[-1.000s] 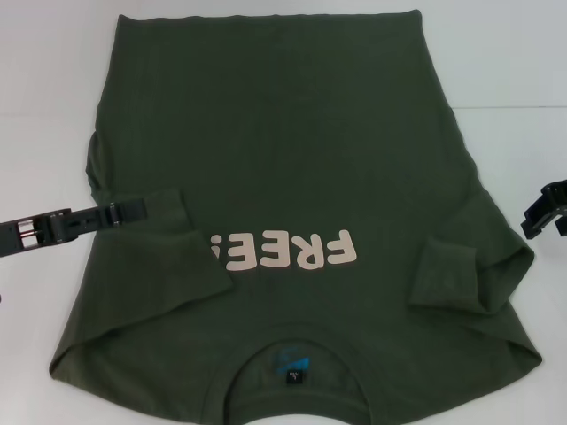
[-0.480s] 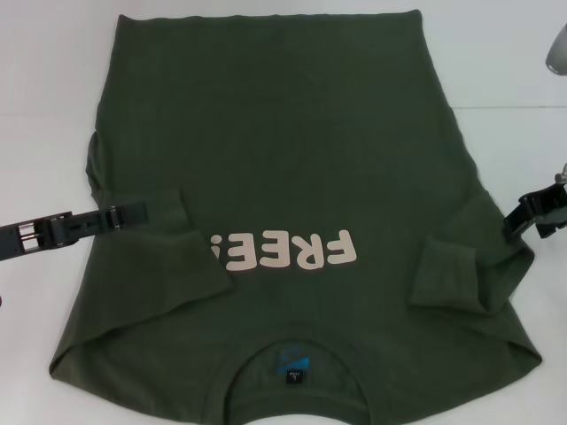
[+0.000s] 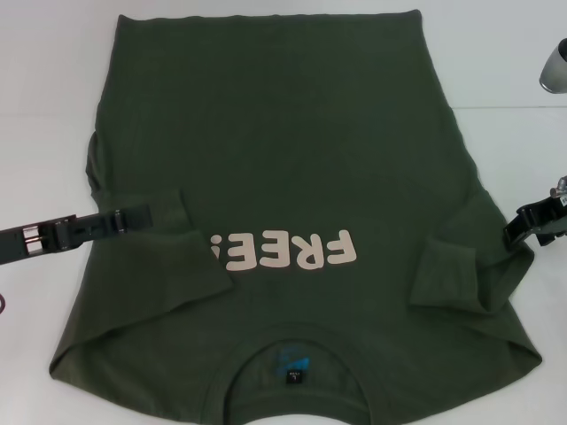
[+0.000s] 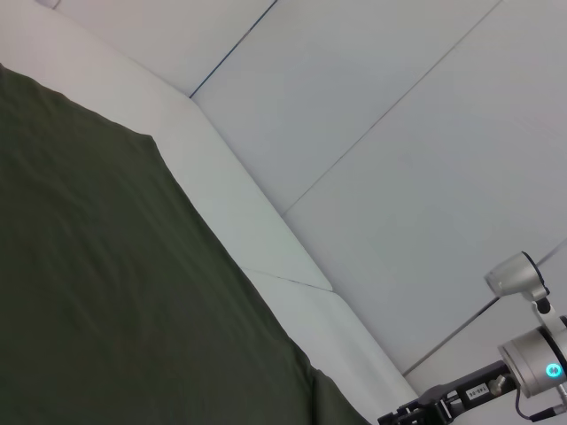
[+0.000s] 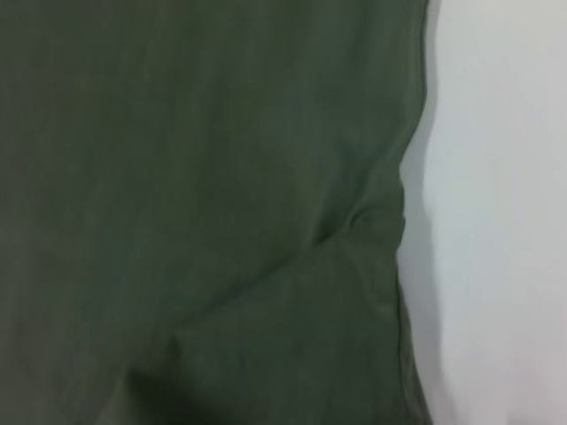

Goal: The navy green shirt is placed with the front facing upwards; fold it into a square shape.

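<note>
The navy green shirt [image 3: 283,150] lies flat, front up, on the white table [image 3: 44,106]. Its collar [image 3: 292,341] is nearest me and the pale "FREE!" lettering [image 3: 288,251] reads upside down. Both short sleeves are folded inward, the left sleeve [image 3: 168,261] and the right sleeve [image 3: 452,270]. My left gripper [image 3: 133,216] reaches in from the left and hovers well up over the folded left sleeve's upper edge. At the shirt's right edge, by the folded shoulder, sits my right gripper [image 3: 524,227]. The right wrist view shows shirt cloth [image 5: 204,212] with a crease beside bare table.
White table surface surrounds the shirt on the left, right and far sides [image 3: 496,53]. A grey part of my right arm [image 3: 555,69] shows at the upper right. The left wrist view shows the shirt's far edge [image 4: 204,239], white walls, and the right arm [image 4: 523,372] farther off.
My right gripper has moved down at the shirt's right edge. The left gripper has shifted a little to the right over the sleeve. The shirt lies as before.
</note>
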`<state>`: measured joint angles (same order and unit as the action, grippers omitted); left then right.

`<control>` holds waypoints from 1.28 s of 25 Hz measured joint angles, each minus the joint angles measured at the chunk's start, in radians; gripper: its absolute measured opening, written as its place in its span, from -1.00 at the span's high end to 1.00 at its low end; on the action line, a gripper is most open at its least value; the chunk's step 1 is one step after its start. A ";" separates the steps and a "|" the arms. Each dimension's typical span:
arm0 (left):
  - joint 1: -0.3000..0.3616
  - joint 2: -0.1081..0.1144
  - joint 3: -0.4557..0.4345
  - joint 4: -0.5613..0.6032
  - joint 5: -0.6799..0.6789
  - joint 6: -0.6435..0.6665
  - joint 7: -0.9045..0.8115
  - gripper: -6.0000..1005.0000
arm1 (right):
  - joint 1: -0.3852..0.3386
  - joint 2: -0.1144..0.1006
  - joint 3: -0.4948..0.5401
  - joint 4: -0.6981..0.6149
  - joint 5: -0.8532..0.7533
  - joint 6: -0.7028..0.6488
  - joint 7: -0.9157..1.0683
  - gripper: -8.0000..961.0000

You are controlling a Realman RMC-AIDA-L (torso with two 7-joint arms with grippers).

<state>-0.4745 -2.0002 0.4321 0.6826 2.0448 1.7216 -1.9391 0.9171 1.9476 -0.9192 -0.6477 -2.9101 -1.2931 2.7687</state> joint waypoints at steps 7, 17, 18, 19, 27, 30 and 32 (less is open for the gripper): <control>-0.005 -0.002 0.002 0.000 0.000 -0.005 0.000 -0.77 | 0.000 0.006 -0.029 0.000 0.000 0.017 -0.002 -0.12; -0.007 -0.002 0.002 0.000 0.000 -0.008 0.000 -0.77 | 0.001 0.020 -0.061 0.000 0.000 0.040 -0.004 -0.12; -0.007 -0.002 0.002 0.000 0.000 -0.008 0.000 -0.77 | 0.001 0.020 -0.061 0.000 0.000 0.041 -0.004 -0.12; -0.007 -0.002 0.002 0.000 0.000 -0.008 0.000 -0.77 | 0.001 0.020 -0.061 0.000 0.000 0.042 -0.004 -0.11; -0.007 -0.002 0.002 0.000 -0.001 -0.010 0.001 -0.77 | 0.003 0.022 -0.063 0.010 0.000 0.062 -0.005 0.03; -0.007 -0.002 0.002 0.000 -0.002 -0.010 0.002 -0.77 | 0.005 0.022 -0.071 0.019 0.000 0.068 -0.005 0.25; -0.007 -0.002 0.002 0.000 -0.003 -0.010 0.002 -0.77 | 0.005 0.022 -0.074 0.020 0.000 0.069 -0.005 0.34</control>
<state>-0.4817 -2.0017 0.4341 0.6826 2.0421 1.7118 -1.9374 0.9221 1.9698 -0.9933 -0.6278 -2.9099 -1.2237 2.7641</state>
